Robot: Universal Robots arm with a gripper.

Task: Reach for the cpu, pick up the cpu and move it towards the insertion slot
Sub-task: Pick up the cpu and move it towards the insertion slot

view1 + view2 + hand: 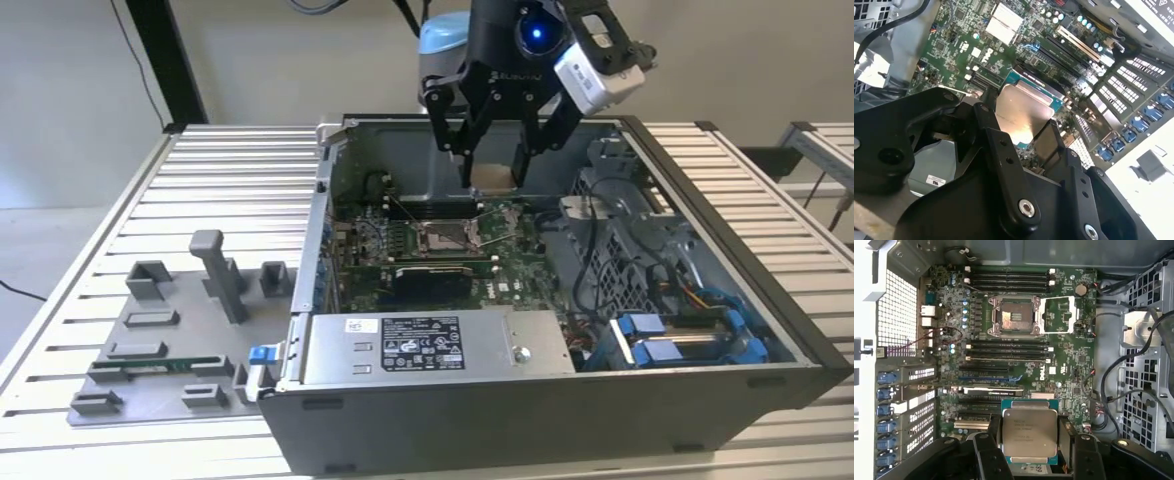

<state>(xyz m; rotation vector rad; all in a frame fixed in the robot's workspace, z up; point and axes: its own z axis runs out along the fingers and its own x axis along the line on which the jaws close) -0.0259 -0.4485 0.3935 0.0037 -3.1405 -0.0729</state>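
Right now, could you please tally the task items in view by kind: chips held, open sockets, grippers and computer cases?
cpu, held in the gripper: 1
insertion slot, open and bare: 1
gripper: 1
computer case: 1
Total: 4

Black end effector on a pale-blue-jointed arm

We see our end effector (497,165) as matte black linkage bars with silver screw heads; above it sit a glowing blue ring, a white-and-grey camera block (597,62) and black cables.
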